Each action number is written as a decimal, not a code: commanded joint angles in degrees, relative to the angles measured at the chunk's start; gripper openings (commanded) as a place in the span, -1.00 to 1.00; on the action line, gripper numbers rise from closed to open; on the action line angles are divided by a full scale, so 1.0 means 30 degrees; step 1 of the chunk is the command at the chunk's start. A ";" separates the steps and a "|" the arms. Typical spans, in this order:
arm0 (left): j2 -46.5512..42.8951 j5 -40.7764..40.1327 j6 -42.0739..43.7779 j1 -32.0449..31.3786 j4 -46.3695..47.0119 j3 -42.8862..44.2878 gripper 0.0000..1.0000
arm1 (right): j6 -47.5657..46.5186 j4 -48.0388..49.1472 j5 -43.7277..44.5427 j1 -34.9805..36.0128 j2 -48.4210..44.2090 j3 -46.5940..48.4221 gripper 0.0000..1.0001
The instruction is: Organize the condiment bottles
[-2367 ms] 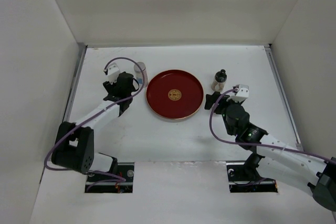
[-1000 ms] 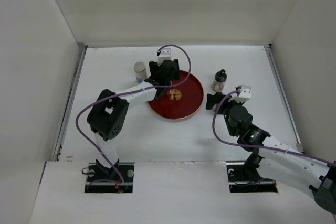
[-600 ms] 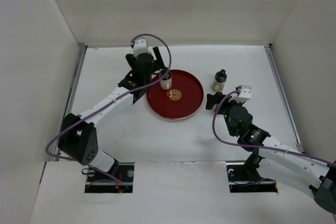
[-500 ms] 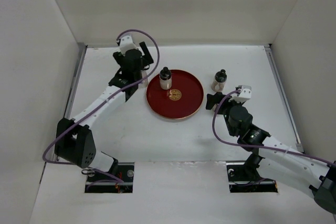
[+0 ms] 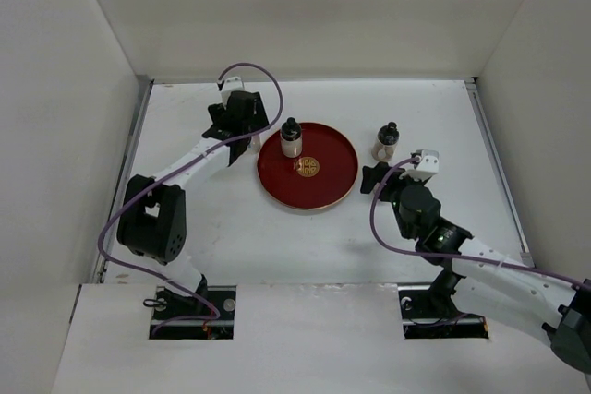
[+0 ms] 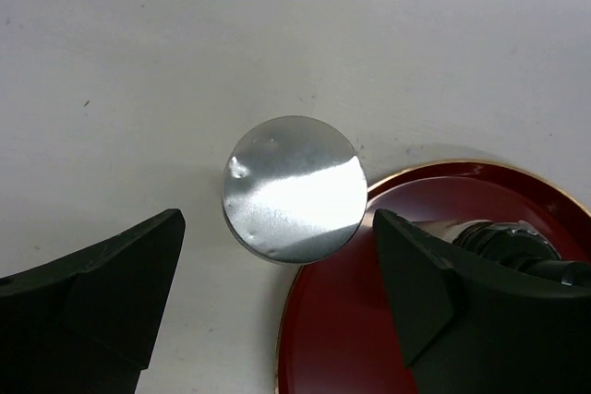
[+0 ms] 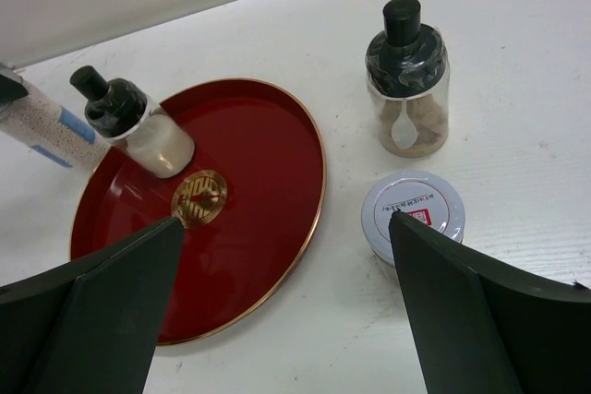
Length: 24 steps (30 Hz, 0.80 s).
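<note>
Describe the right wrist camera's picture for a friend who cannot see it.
A round red tray lies on a white table with one black-capped bottle standing on it. To its right, off the tray, stand a second black-capped bottle and a white-lidded jar; the open right gripper frames the bottom corners.

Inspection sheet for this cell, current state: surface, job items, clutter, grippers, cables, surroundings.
Surface: white table, round red tray mid-table.
Job's things: first bottle, black-capped, upright on the tray's far-left part; second bottle and white-lidded jar on the table right of the tray; silver-topped cylinder on the table by the tray's left rim.
Clutter: nothing seen.
Grippers: left gripper open, straddling the cylinder, no contact visible; right gripper open, empty, near the jar.
Cables: one purple cable looped on each arm.
Surroundings: white walls on three sides.
</note>
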 commanded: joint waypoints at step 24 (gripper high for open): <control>-0.3812 -0.0952 -0.1403 0.0291 0.2379 -0.2272 -0.33 | 0.0061 0.0816 -0.0373 0.0010 -0.0030 0.0290 1.00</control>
